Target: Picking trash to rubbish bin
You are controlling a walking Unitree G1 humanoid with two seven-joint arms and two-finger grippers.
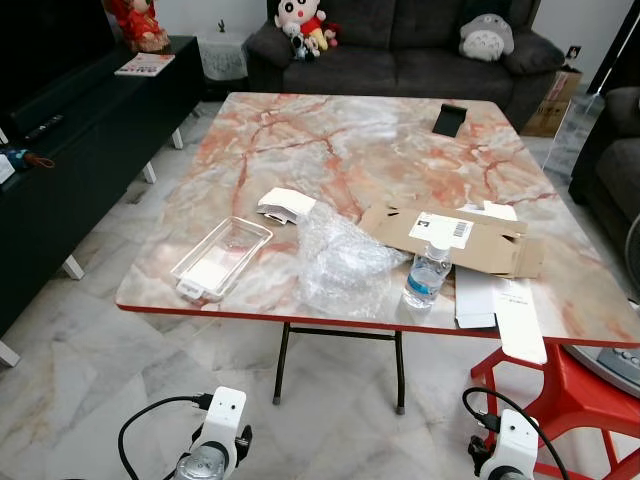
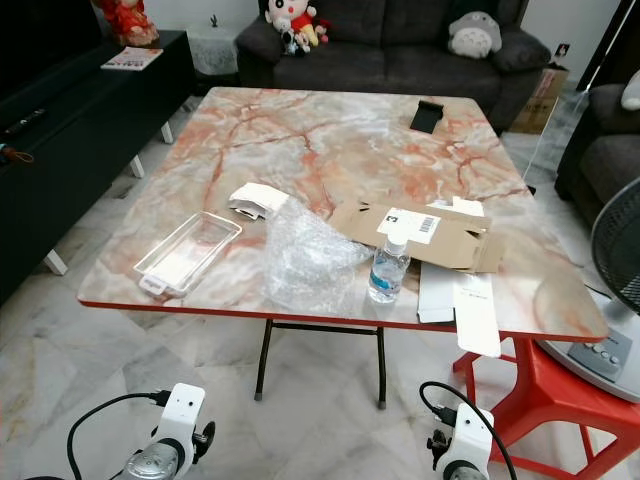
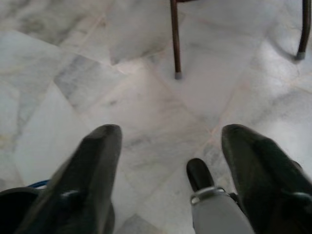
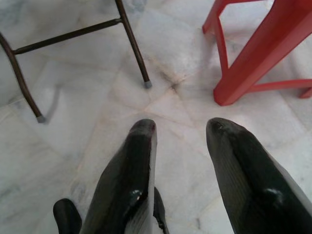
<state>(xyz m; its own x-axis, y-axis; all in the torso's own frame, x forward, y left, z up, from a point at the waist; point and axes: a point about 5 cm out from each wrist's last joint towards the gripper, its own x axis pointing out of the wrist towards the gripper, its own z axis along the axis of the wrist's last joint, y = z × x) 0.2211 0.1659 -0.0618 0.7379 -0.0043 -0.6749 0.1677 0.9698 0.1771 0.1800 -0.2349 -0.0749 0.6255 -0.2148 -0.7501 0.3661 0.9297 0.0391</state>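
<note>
Here both jaws hang apart (empty) below the table (image 1: 250, 130) holding bottle (image 1: 428, 273).

You are looking at a home living room. Well ahead of both end effectors, a dark grey fabric sofa (image 1: 400, 50) carries soft plush toys (image 1: 303, 22). A long black low cabinet (image 1: 70, 150) runs along the left-hand wall. Pale marble floor tiles (image 1: 90, 360) lie directly beneath the end effectors, and a square folding worktop with a pink marble-pattern top (image 1: 330, 150) stands just beyond them.
</note>
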